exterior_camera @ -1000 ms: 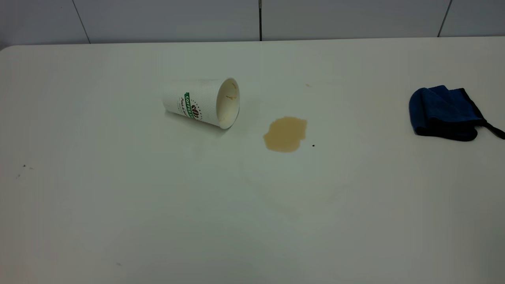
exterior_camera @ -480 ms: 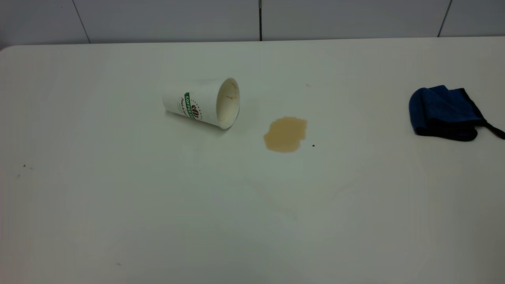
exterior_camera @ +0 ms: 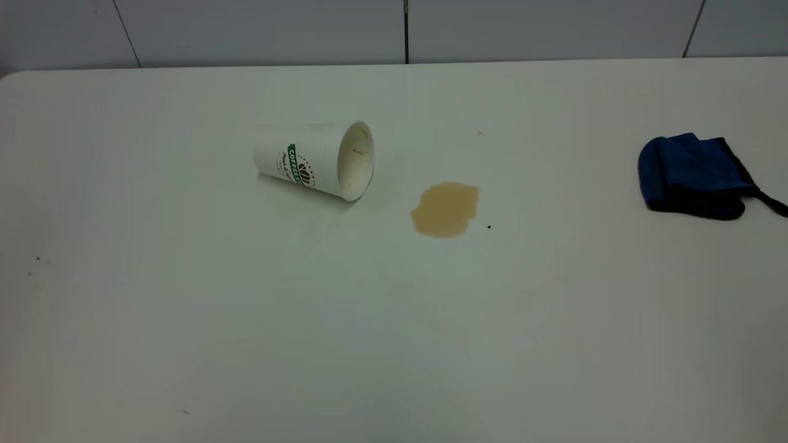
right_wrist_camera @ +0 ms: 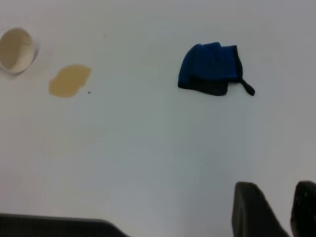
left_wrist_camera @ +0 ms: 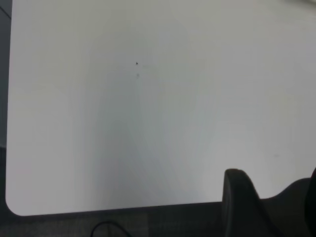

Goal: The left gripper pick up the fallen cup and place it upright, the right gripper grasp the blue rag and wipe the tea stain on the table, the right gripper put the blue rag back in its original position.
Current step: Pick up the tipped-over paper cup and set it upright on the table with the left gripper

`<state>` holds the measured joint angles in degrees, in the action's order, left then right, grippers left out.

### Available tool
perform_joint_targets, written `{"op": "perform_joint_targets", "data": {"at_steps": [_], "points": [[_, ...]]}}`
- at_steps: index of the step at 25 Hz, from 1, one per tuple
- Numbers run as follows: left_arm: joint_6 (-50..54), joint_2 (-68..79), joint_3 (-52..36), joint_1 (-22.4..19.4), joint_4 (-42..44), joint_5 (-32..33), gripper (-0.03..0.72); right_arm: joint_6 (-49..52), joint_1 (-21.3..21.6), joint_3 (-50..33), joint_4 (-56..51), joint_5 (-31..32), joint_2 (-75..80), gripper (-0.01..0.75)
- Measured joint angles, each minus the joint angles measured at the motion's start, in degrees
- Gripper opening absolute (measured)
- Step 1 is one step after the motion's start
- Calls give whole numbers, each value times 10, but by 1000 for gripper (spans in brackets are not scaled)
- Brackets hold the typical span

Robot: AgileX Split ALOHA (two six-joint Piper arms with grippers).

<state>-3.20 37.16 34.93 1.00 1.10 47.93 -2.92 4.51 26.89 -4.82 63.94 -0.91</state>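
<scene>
The cup (exterior_camera: 314,160) lies on its side on the table (exterior_camera: 184,307), left of centre, mouth toward the right; its rim also shows as the cup (right_wrist_camera: 17,50) in the right wrist view. The tea stain (exterior_camera: 446,209) is a light brown patch just right of the mouth. The blue rag (exterior_camera: 692,177) sits bunched at the far right, its black strap trailing toward the edge. Neither arm shows in the exterior view. My right gripper (right_wrist_camera: 275,185) hovers well short of the blue rag (right_wrist_camera: 210,69), fingers apart, nothing between. My left gripper (left_wrist_camera: 274,173) is over a bare table corner (left_wrist_camera: 15,207), fingers apart.
A grey panelled wall (exterior_camera: 406,31) runs behind the table's far edge. A few tiny dark specks (exterior_camera: 489,227) dot the top. The table's near edge and rounded corner lie close under the left gripper.
</scene>
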Motion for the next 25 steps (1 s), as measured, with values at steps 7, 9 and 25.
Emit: {"op": "perform_joint_targets", "data": {"at_steps": [7,9,25], "points": [[9,237,115,12,11,-59,346,0,0,0,0,0,0,238],[14,294,146,34,26,-72,346,0,0,0,0,0,0,238],[359,740,385,362,457,-18,346,0,0,0,0,0,0,238]]}}
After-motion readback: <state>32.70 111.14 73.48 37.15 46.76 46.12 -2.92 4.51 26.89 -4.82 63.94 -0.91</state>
